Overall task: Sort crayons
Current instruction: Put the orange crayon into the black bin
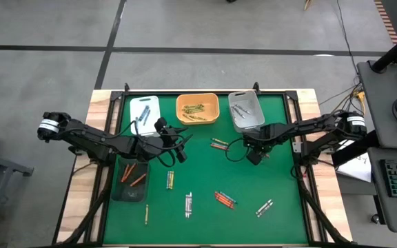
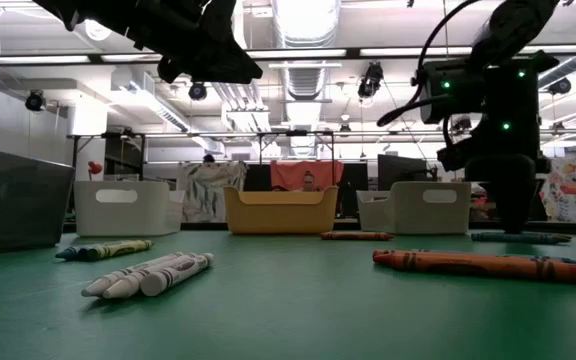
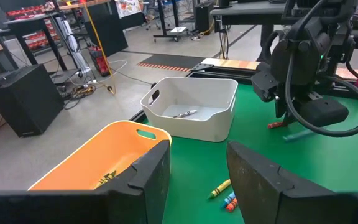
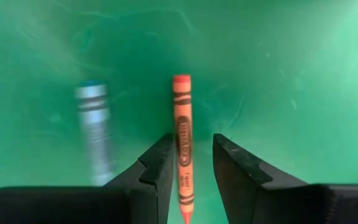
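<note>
Two grippers are in my views. My right gripper (image 4: pixel 191 163) is lowered to the green mat (image 1: pixel 205 176) with its fingers (image 4: pixel 157 163) spread and one red-orange crayon (image 4: pixel 183 146) lying lengthwise in the gap between them; I cannot tell whether either finger touches it. Just beside that crayon, outside one finger, lies a blue crayon (image 4: pixel 96 127), roughly parallel to it. In the high view this gripper (image 1: pixel 255 156) sits just below the grey tray (image 1: pixel 245 110), which holds a few crayons. Three loose crayons (image 1: pixel 219 145) lie a short way toward the table centre from the gripper.

My left gripper (image 3: pixel 194 180) is raised above the mat with its fingers apart and nothing between them. Directly ahead of it stand the orange tray (image 3: pixel 98 162), with yellow-olive crayons inside, and beyond that the grey tray (image 3: pixel 191 106). Near its fingertips, on the mat, lie a yellow crayon (image 3: pixel 220 187) and a short cluster next to it. The white tray (image 1: pixel 144 110) stands behind this arm, and the dark tray (image 1: pixel 131 180), holding red-orange crayons (image 1: pixel 134 176), lies under it toward the near edge.

Further loose crayons lie along the near part of the mat: a white group (image 1: pixel 189 204), a red-orange group (image 1: pixel 225 200) and a grey pair (image 1: pixel 264 207).
</note>
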{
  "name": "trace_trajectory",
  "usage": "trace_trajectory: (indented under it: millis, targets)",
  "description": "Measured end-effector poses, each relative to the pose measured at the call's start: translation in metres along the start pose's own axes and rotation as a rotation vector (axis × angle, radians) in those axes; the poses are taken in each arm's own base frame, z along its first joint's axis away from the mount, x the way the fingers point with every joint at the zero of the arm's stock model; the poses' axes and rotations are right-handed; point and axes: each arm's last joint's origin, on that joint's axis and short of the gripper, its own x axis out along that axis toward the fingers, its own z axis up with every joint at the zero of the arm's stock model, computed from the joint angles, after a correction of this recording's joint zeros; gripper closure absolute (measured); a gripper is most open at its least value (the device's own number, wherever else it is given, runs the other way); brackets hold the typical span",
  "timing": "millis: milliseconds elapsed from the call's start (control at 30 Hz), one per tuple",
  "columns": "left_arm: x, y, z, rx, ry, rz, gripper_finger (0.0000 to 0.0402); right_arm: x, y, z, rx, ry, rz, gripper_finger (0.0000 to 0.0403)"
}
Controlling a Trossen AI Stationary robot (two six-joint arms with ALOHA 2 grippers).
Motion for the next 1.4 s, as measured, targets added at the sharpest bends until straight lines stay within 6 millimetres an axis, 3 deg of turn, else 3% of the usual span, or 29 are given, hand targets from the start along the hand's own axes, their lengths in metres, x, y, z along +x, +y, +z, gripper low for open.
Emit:
trace_trajectory:
  millis: [267, 500, 600, 800, 1100, 1233, 1400]
  targets:
    - [0.000, 0.000, 0.000, 0.000, -0.001, 0.000, 0.0260, 0.010, -0.002, -0.004, 0.002, -0.021, 0.011, 0.0309]
    - [0.000, -0.003, 0.001, -0.008, 0.000, -0.091, 0.0260, 0.008, -0.001, -0.003, -0.037, -0.050, 0.021, 0.0384]
    - [-0.002, -0.007, 0.003, -0.021, -0.014, -0.176, 0.0260, 0.001, -0.002, -0.002, -0.044, -0.086, 0.034, 0.0390]
    - [-0.011, -0.018, 0.007, -0.044, -0.057, -0.288, 0.0260, -0.034, 0.006, 0.006, -0.073, -0.367, 0.215, 0.0394]
    - [-0.022, -0.030, 0.011, -0.055, -0.158, -0.431, 0.0260, -0.100, 0.040, 0.034, -0.286, -1.131, 0.621, 0.0394]
    - [-0.023, -0.030, 0.011, -0.085, -0.152, -0.434, 0.0260, -0.109, 0.057, 0.045, -0.397, -1.357, 0.753, 0.0394]
    - [-0.024, -0.031, 0.007, -0.128, -0.131, -0.444, 0.0260, -0.100, 0.077, 0.058, -0.487, -1.479, 0.905, 0.0394]
